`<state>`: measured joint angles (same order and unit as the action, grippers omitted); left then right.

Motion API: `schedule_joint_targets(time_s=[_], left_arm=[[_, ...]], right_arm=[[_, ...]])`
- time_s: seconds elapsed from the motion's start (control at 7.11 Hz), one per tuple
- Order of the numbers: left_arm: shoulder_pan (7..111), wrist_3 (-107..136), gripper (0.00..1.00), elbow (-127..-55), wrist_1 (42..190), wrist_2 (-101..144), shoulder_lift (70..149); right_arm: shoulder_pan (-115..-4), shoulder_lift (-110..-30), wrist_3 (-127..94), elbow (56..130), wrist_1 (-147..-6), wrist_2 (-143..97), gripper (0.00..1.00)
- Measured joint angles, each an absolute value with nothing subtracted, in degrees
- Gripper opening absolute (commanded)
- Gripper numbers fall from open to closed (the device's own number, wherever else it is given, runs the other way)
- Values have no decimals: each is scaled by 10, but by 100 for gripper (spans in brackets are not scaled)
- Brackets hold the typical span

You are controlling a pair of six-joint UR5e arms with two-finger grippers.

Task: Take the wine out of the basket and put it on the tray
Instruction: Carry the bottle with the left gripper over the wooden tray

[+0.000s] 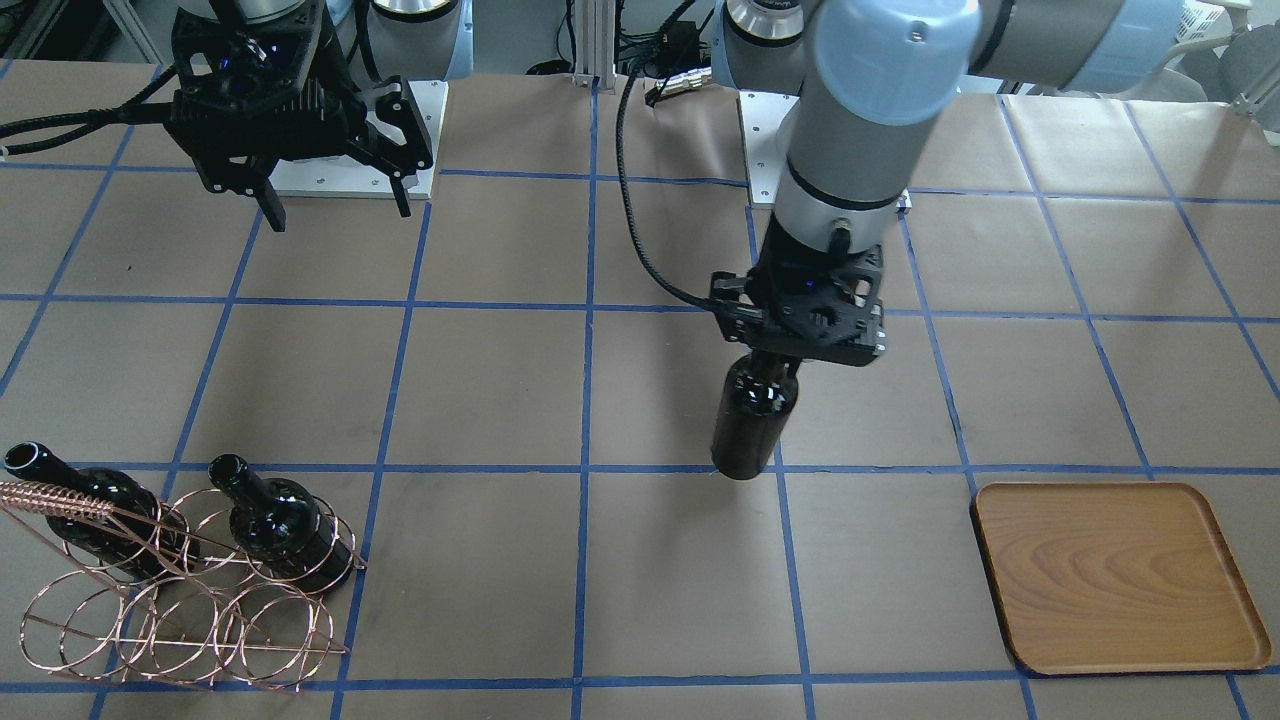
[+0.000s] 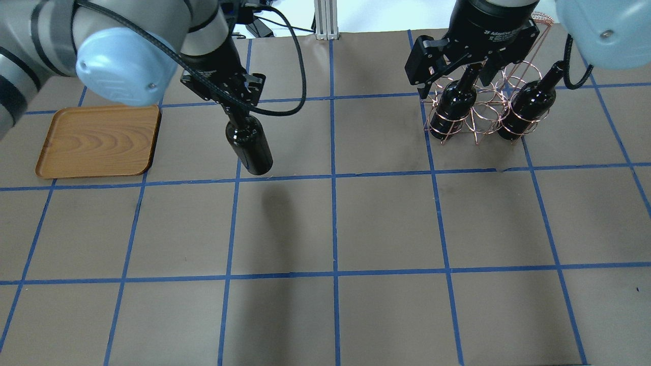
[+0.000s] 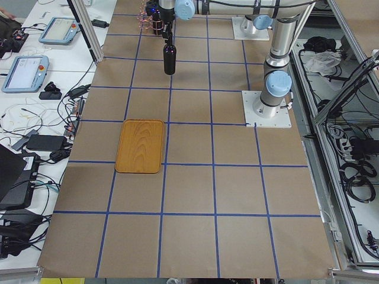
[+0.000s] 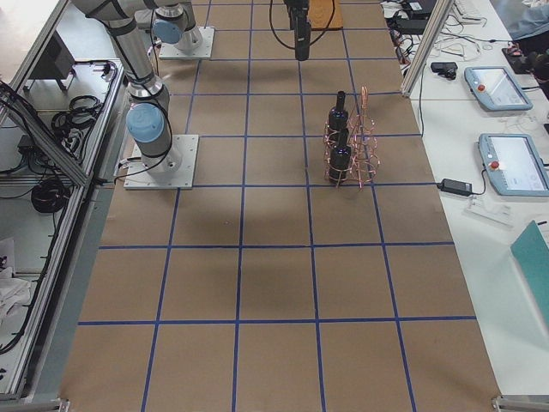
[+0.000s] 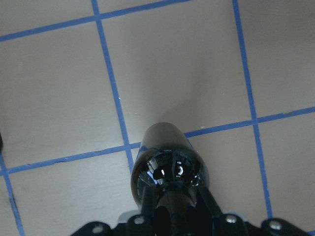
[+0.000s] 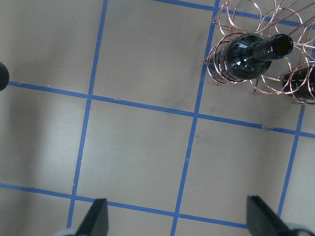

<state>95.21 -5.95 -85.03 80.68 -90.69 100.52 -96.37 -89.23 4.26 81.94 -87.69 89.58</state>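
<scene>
Front view: your L gripper [image 1: 778, 362] pinches the wine [image 1: 752, 425] by the neck, and the bottle hangs upright directly below it. The tray [image 1: 1120, 575] lies well apart, off that gripper's left side. R gripper [image 1: 338, 210] has its fingers spread wide. The basket [image 1: 180, 620] stands well apart from it w/ two other bottles [image 1: 285, 525] in its hoops.

Overhead: L gripper is closed on the neck, w/ the tray to its left, not touching the wine. R gripper overlaps the basket in this view; height over it can't be told.

Side views: grippers too small to judge.

L wrist: the bottle shoulder sits right under the fingers.

R wrist: fingertips are wide apart, w/ the basket ahead-right.
</scene>
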Motion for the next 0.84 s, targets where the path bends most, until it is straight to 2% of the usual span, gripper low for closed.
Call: schedule_joint_targets(time_s=[0.84], left_arm=[[714,-267,0,-764,813,-901,1062]], right_arm=[[-965,-893,42,820,-876,895,100]])
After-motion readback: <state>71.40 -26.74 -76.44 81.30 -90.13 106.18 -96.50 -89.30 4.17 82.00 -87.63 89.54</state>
